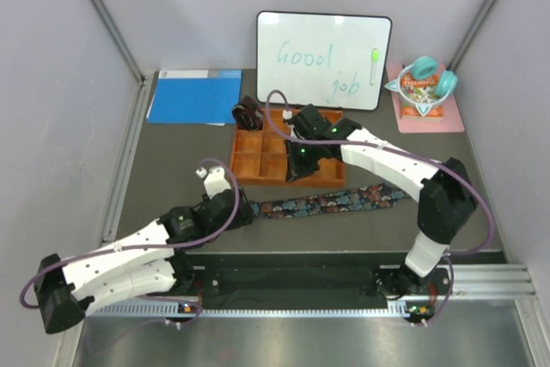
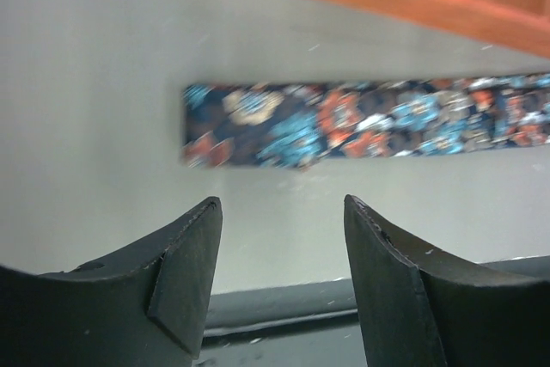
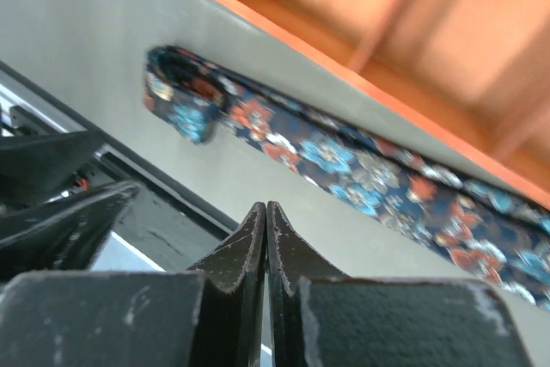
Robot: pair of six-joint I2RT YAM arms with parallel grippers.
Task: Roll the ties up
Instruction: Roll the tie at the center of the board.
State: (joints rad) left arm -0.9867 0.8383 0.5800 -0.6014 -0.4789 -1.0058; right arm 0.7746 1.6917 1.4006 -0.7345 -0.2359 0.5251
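Nearest the arm bases, the left gripper (image 2: 282,202) sat low over the grey table (image 1: 172,178), its two dark fingers (image 2: 185,255) spread wide with nothing between them. It pointed at the left end of the floral tie (image 2: 361,122) but stayed short of it, with bare table showing between fingertips and cloth.

The floral tie (image 1: 331,202), dark navy with blue and orange flowers, lay stretched out as a long strip running left to right. It ran alongside the near wall of the orange tray (image 1: 258,180), close to it but not touching. In the right wrist view its left end (image 3: 176,100) seemed doubled back on itself in a small fold.

Farther on, the right arm reached across the strip, and the right gripper (image 3: 266,212) hung over the near part of the tray with its fingers pressed flat together, gripping nothing.

At the tray's far left corner sat the brown-maroon tie (image 1: 249,115), wound into a small coil. Whether it was inside the corner compartment or just outside it could not be told.

At the back stood a whiteboard (image 1: 322,58) reading "Good job", a blue folder (image 1: 193,96) to its left, and teal headphones (image 1: 423,70) on a pink mat (image 1: 451,118) to its right
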